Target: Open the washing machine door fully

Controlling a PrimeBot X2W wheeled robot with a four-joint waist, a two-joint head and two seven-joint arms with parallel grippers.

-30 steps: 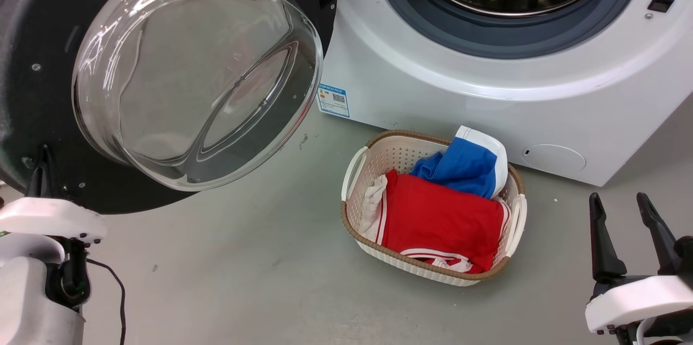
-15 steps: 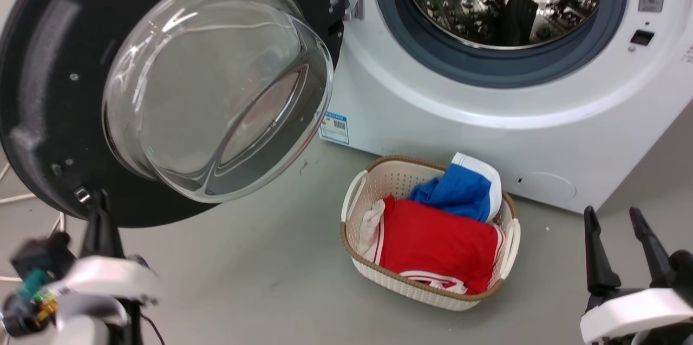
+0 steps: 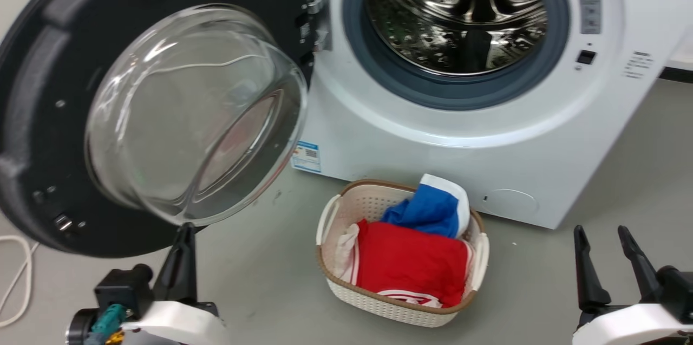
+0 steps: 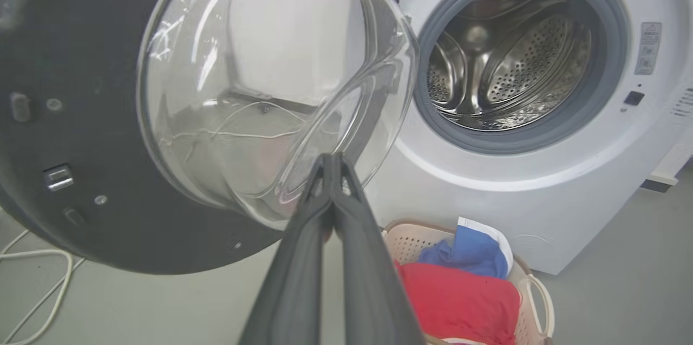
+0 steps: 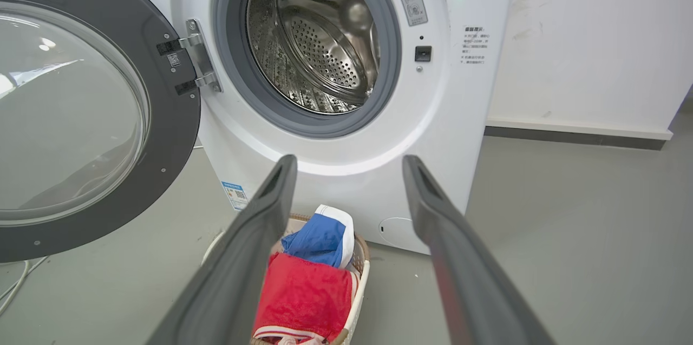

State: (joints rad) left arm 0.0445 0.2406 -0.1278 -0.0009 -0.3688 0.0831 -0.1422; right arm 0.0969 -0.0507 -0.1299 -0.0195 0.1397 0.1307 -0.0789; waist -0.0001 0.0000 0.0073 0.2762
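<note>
The washing machine door is a big round black disc swung far out to the left on its hinge, with its clear glass bowl bulging toward me. The white washing machine shows its steel drum inside the grey gasket. My left gripper is shut on nothing, just below the bowl's lower edge. In the left wrist view the left gripper points at the glass bowl and looks apart from it. My right gripper stands open at the lower right, and in the right wrist view the right gripper faces the machine.
A white woven-look laundry basket with red and blue clothes sits on the grey floor before the machine. A pale cable lies on the floor at the far left, under the door. A white wall runs right of the machine.
The head view has tilted up, so more of the drum shows. My left gripper has come off the door's lower left rim and moved right, under the glass bowl.
</note>
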